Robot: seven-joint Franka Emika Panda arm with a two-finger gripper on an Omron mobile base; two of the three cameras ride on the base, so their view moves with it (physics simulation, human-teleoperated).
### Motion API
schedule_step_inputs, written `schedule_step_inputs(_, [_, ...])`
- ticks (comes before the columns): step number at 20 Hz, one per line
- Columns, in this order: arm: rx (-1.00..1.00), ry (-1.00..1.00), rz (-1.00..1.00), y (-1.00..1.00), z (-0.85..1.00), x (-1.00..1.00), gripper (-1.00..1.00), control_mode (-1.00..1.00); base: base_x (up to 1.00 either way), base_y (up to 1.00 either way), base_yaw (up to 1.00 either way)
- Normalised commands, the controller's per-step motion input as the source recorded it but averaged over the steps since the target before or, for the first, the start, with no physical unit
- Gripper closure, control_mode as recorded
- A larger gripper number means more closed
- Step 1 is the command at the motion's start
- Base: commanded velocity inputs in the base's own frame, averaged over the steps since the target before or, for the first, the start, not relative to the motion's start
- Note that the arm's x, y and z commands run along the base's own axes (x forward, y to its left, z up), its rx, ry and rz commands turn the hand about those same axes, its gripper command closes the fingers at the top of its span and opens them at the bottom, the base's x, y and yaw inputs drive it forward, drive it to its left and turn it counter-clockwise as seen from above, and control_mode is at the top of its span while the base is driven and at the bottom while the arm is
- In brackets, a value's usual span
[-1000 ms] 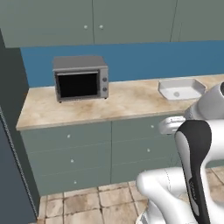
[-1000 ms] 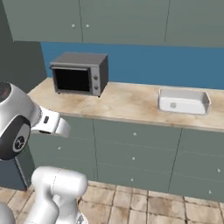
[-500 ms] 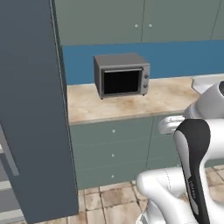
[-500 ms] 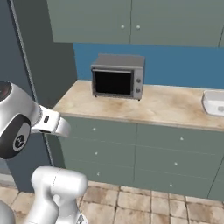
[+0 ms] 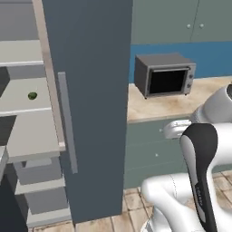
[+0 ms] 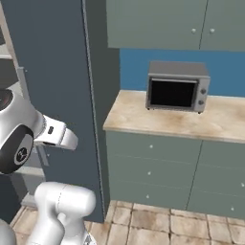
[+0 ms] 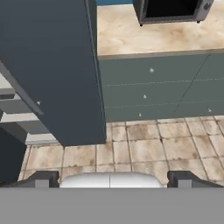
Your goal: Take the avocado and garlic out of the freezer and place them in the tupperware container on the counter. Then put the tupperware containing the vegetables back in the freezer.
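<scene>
Matt blue-grey freezer (image 5: 90,90), beige marbled stone counter (image 6: 191,122), brushed-metal toaster oven (image 6: 177,86).

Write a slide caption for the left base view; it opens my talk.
Avocado on a shelf of the open freezer, beside the counter.

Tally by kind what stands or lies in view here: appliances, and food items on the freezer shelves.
Appliances: 2, the freezer and the toaster oven on the counter.
Food items: 1, the avocado on a freezer shelf.
Total: 3
</scene>
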Motion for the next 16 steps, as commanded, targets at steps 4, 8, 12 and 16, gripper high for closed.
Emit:
schedule_step_inputs(4, [0.00,0.00,0.00,0.00,0.00,0.00,-1.00,1.00,0.00,0.96,-0.01])
schedule_step_inputs(8, [0.00,0.00,0.00,0.00,0.00,0.00,-1.00,1.00,0.00,0.78,0.00])
schedule_step_inputs(12, [0.00,0.00,0.00,0.00,0.00,0.00,-1.00,1.00,0.10,0.65,0.00])
schedule_step_inputs(16, [0.00,0.00,0.00,0.00,0.00,0.00,-1.00,1.00,0.34,0.56,0.00])
